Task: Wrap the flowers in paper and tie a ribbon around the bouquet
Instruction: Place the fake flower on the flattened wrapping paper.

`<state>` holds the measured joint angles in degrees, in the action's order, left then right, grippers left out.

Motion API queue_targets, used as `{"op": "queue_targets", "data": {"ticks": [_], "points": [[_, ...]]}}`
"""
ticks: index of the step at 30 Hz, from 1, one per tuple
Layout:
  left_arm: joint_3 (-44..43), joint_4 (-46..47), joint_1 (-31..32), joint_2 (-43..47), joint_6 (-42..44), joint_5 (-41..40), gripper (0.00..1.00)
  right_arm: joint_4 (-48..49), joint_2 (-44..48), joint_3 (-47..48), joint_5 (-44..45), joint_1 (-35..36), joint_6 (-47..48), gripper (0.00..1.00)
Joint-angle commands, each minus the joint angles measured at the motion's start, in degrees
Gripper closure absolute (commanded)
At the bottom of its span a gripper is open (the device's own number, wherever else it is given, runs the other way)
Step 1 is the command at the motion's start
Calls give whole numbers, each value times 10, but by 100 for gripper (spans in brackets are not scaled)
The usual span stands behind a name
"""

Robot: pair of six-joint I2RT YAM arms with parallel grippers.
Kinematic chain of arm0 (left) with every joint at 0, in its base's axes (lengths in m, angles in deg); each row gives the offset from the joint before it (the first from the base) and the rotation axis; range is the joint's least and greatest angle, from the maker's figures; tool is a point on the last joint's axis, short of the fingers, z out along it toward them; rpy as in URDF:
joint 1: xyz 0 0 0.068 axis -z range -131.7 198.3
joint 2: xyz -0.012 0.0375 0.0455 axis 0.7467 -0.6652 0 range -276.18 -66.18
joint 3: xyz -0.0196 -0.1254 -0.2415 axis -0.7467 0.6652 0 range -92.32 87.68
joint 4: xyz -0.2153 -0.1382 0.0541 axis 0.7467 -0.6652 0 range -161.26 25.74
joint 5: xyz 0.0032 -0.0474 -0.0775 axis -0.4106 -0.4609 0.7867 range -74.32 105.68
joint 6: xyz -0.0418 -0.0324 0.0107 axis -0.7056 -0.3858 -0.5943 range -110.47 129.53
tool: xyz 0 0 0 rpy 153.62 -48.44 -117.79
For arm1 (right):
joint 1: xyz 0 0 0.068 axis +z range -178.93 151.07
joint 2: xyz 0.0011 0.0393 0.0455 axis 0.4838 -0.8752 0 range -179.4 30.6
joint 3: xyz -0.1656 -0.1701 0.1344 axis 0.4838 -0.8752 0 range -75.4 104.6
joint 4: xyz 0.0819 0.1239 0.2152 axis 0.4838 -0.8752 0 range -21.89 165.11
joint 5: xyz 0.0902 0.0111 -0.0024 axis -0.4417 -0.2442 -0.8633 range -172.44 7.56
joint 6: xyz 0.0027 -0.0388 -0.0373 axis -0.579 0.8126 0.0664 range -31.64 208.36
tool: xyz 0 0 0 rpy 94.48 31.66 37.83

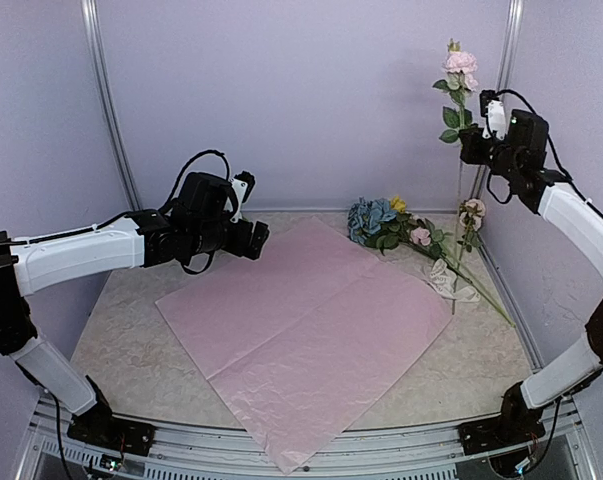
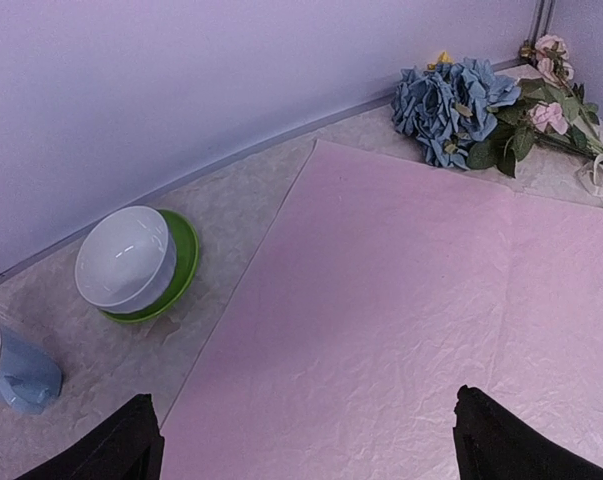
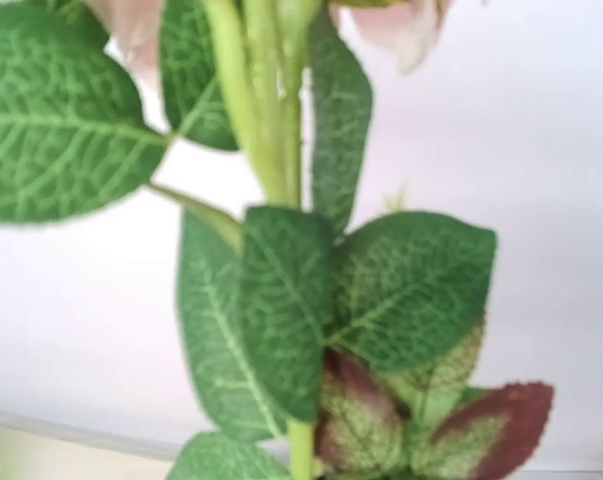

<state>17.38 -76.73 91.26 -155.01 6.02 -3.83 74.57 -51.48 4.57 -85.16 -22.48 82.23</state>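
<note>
Marbled tabletop (image 1: 121, 340), crinkly square lilac paper (image 1: 301, 320), leafy flowers (image 1: 381, 222)

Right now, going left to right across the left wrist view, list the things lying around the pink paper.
blue cup → white bowl on its green saucer → blue flower heads → pink flower heads → ribbon

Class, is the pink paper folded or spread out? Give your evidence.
Spread out. The paper lies flat on the table as one full sheet, all four corners showing, with only crease lines across it.
</note>
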Motion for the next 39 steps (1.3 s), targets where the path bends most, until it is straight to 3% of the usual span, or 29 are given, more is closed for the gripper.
{"op": "queue_targets", "data": {"ticks": [1,4,8,19,28,35,39], "points": [[2,3,1,7,6,-12,1,-6,-42,-7,-203,130,-234,100],[2,3,1,7,5,-22,1,19,-122,8,-235,215,-303,100],[2,2,2,11,5,-20,1,65,-243,49,-268,275,-383,100],[1,0,5,13,4,-14,1,128,-407,100,-189,300,-467,100],[0,-3,10,18,5,-13,1,107,-473,151,-86,299,-444,100],[0,-3,11,22,7,-15,1,42,-531,224,-56,299,-386,100],[0,-3,12,23,8,-16,1,37,-539,221,-40,298,-362,100]]}}
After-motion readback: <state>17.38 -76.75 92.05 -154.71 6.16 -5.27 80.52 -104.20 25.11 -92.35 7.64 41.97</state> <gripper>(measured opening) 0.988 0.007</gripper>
